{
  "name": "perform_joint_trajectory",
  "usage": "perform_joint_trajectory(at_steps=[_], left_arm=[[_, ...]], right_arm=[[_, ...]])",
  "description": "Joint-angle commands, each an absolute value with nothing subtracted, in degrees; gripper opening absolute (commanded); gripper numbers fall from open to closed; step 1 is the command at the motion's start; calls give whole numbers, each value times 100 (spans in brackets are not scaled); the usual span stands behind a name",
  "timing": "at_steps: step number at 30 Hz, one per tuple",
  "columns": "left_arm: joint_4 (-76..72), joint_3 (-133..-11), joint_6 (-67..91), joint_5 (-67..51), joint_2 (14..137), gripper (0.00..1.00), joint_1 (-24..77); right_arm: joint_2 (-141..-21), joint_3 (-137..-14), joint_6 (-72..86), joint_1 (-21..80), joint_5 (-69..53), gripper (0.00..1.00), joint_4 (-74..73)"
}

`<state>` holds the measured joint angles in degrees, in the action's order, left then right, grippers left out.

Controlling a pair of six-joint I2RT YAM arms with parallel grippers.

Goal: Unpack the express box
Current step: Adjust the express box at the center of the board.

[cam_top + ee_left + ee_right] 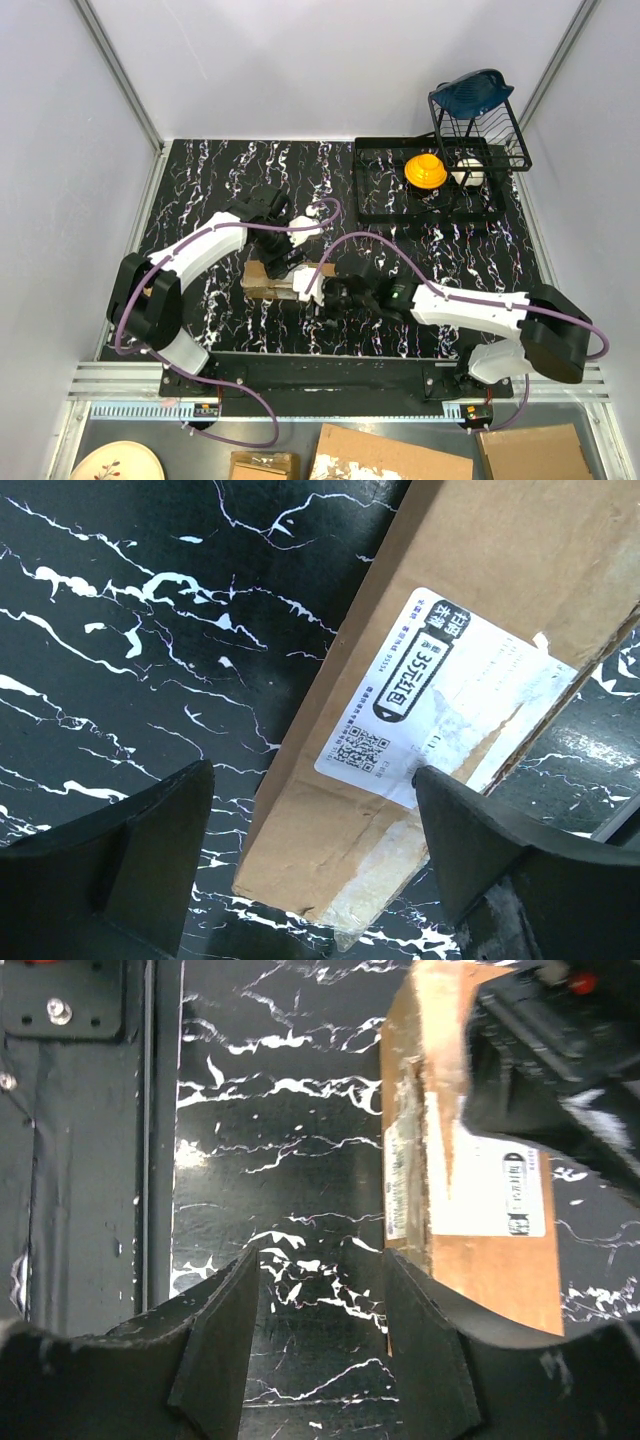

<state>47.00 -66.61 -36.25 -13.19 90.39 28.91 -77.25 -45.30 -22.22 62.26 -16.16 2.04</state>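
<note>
The express box (268, 281) is a small oblong brown carton lying flat on the black marbled table between the two arms. Its white label (430, 695) faces up, and clear tape covers its near corner. My left gripper (283, 260) hangs over the box with its jaws wide open (312, 772). One finger (470, 830) overlaps the label edge, while the other stands off the carton's side. My right gripper (319, 294) is open (322, 1258) with only table between its fingers. The box (505, 1270) lies just beyond it.
A black wire dish rack (380, 190) stands at the back right, holding a yellow object (425, 170) and a blue one (473, 92). Torn cardboard pieces (390, 458) and a plate (115, 464) lie below the table's near edge. White walls enclose the table.
</note>
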Motion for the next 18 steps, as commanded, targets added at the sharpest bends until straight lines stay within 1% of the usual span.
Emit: perform_joint_trajectory(at_steps=[1,6,11,18], left_arm=[[4579,-6838,-3858,-1397,9132,84,2795],[4676,-6829,-3937,-1494,9079,83,2786],[4772,-6820,-3981,-1573,9061,82,2769],[4799,-6803,-3981,-1626,9079,82,2769]], right_arm=[[-8041,-4781,-3049,6398,-1810,58,70],[-8489,-4869,-3489,6574,-1627,56,351],[-8630,-4852,-3831,6636,-1354,52,886],[-8806,-4843,-4175,6636,-1002,52,1345]])
